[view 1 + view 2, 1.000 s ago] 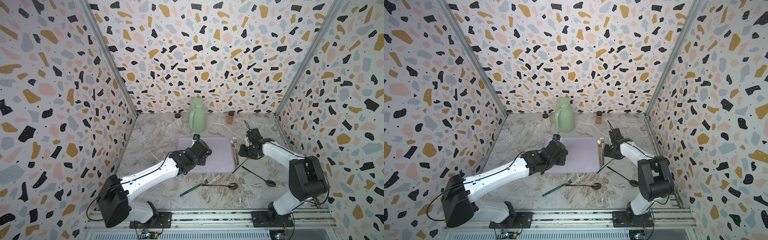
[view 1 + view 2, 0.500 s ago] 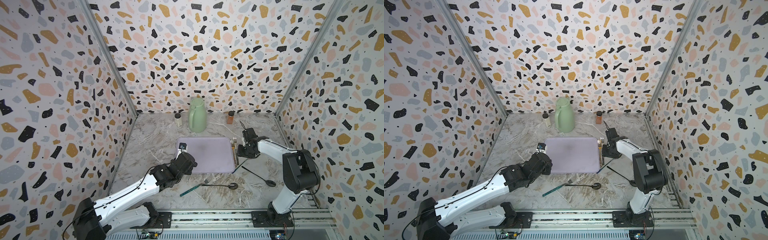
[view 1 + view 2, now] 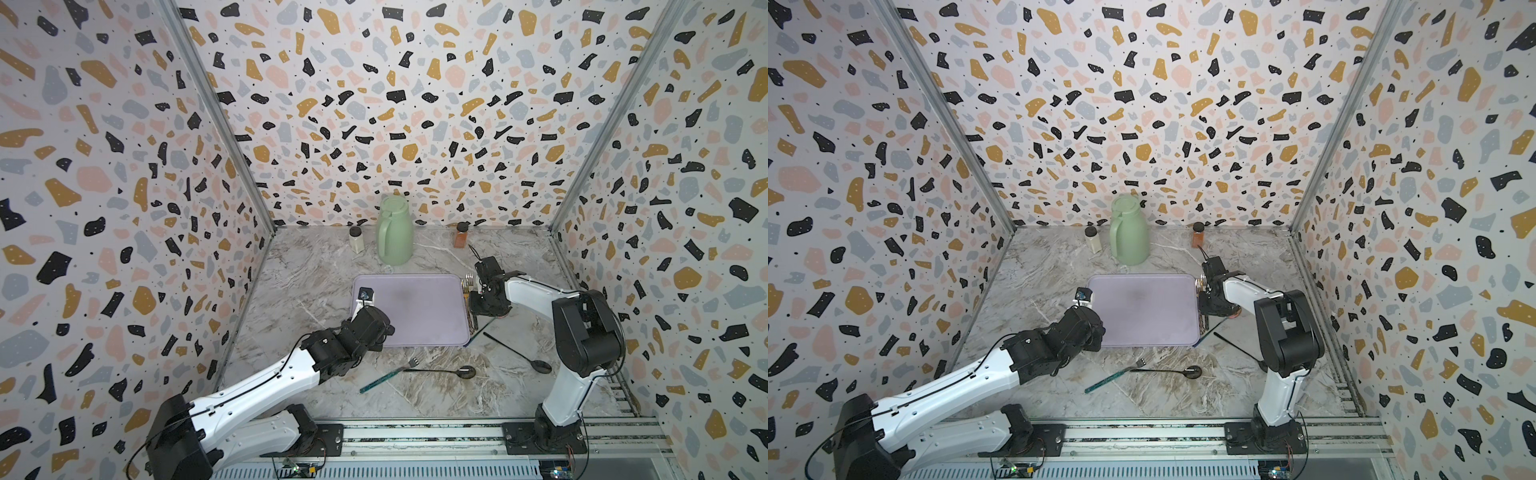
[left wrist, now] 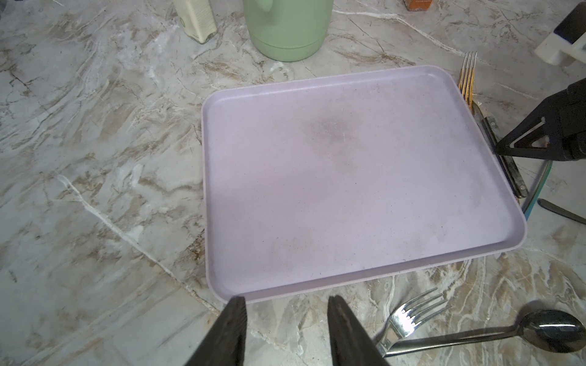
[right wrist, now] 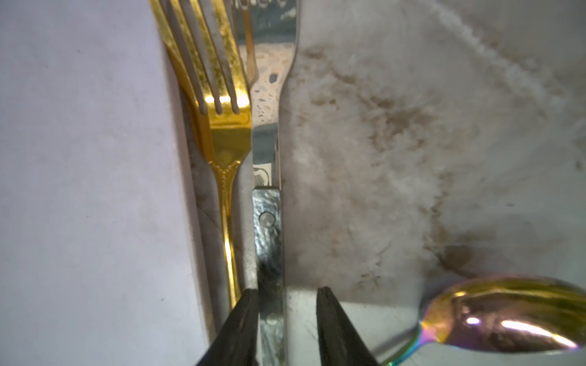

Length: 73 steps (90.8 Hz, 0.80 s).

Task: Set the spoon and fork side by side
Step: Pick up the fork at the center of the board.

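Right end effector (image 5: 287,289): jaws spread, straddling dark riveted handle (image 5: 268,228). Gold fork (image 5: 222,126) lies just beside it, along tray (image 5: 79,190) edge.

Risk: a squeeze here nips both, or drags the fork askew.

Rainbow spoon (image 5: 507,313): bowl shows clearly in right wrist view only.

Left end effector (image 4: 285,299): spread, empty. Left wrist and top views show second fork (image 4: 412,313) meeting black spoon (image 4: 551,326) on desk (image 4: 95,158).

We are seeing the tray (image 3: 415,307) lying mid-table, the jug (image 3: 395,235) standing behind it, two forks (image 4: 466,85) lying along its right edge, and a fork (image 3: 387,377) touching a spoon (image 3: 464,371) in front of it.
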Motion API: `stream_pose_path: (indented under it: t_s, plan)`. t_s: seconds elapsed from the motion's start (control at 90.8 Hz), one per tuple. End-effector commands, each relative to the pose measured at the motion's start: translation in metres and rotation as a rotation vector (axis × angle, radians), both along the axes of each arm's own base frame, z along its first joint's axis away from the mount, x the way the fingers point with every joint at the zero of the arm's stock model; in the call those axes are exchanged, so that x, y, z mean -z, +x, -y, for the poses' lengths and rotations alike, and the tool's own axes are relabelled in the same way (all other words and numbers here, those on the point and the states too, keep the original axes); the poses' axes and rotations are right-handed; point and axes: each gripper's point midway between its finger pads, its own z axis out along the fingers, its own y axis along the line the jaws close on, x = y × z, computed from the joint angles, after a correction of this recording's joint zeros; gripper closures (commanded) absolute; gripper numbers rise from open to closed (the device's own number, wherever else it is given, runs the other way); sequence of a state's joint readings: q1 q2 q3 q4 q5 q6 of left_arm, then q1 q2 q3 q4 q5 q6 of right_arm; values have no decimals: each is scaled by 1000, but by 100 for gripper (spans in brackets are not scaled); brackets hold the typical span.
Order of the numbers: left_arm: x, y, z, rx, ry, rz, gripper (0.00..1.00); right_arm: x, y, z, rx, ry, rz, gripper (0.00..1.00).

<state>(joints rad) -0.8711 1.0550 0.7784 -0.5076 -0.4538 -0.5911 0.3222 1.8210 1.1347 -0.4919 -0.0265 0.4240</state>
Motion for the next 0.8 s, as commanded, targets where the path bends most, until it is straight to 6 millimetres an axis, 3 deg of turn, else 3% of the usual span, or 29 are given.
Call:
stream_pose_path:
  t_s: [0.0, 0.275, 0.793]
  plan:
    - [4, 2, 0, -11, -5, -3, 55, -2, -1, 8, -1, -55, -10, 67]
    - [5, 2, 0, -13, -4, -7, 55, 1, -4, 17, 5, -103, -7, 74]
    - [7, -1, -1, -12, -24, -9, 55, 2, -1, 10, -13, -68, 6, 89]
